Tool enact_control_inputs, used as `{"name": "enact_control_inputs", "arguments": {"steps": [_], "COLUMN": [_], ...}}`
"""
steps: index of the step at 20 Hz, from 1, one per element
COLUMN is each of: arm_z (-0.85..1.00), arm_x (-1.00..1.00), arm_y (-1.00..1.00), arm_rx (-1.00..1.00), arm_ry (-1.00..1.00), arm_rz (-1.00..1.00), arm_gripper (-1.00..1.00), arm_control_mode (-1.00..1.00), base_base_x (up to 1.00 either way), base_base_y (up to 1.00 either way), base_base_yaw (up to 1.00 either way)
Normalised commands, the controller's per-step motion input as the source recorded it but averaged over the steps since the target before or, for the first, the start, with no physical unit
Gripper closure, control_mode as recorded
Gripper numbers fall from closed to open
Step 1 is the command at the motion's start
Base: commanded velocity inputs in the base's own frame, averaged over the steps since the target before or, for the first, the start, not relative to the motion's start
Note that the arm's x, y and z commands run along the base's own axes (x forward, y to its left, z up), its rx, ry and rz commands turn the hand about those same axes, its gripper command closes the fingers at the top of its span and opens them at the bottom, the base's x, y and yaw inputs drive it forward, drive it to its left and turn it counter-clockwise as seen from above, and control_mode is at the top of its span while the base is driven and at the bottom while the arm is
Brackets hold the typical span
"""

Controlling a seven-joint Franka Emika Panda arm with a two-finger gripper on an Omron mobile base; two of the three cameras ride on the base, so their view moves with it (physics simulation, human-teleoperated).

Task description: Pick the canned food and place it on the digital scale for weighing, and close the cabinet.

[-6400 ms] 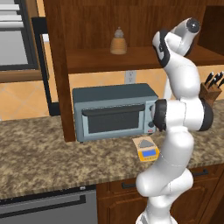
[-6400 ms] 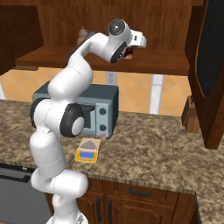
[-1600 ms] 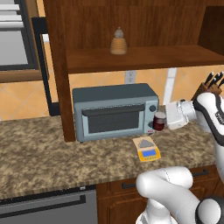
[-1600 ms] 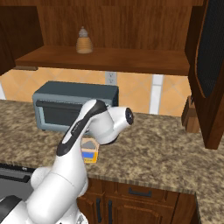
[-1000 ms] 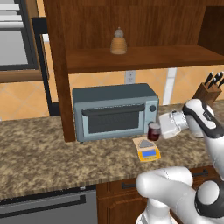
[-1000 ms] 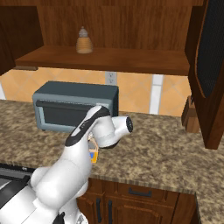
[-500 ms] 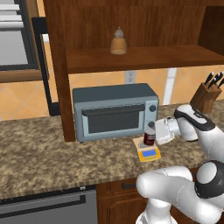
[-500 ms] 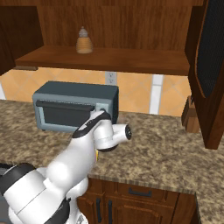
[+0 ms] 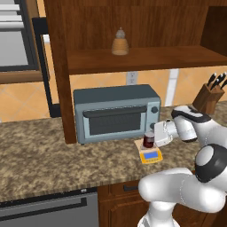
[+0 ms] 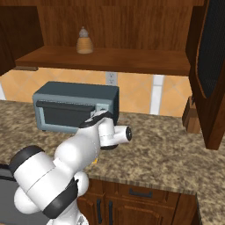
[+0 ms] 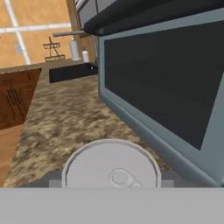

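Gripping the canned food (image 9: 148, 140) from the side, the gripper (image 9: 153, 138) has its jaws closed partway around the small maroon tin and holds it upright just over the digital scale (image 9: 150, 154), which sits on the counter (image 9: 40, 164) close in front of the toaster oven (image 9: 116, 111). If it lets go off-centre, the tin might tip off the platform. The cabinet (image 10: 210, 61) door hangs open, so closing it remains to be done.
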Motion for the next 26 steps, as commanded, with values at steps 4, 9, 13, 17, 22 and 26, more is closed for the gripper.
{"name": "enact_control_inputs", "arguments": {"steps": [4,9,13,17,22,26], "arm_z": [-0.14,-0.37,-0.48,-0.10,0.00,0.00], "arm_x": [0.45,0.24,0.01,0.01,0.00,0.00], "arm_y": [0.00,0.00,-0.04,-0.39,-0.31,-0.01], "arm_rx": [0.00,0.00,0.00,0.01,0.02,0.00], "arm_ry": [0.02,-0.01,-0.04,0.00,0.00,0.00], "arm_rz": [0.00,0.00,0.00,0.00,0.00,0.00], "arm_gripper": [1.00,1.00,-1.00,-1.00,-1.00,-1.00], "arm_control_mode": [-1.00,-1.00,-1.00,-1.00,-1.00,-1.00], "base_base_x": [0.00,0.00,0.00,0.00,0.00,0.00], "base_base_y": [0.00,0.00,0.00,0.00,0.00,0.00], "base_base_yaw": [0.00,0.00,0.00,0.00,0.00,0.00]}}
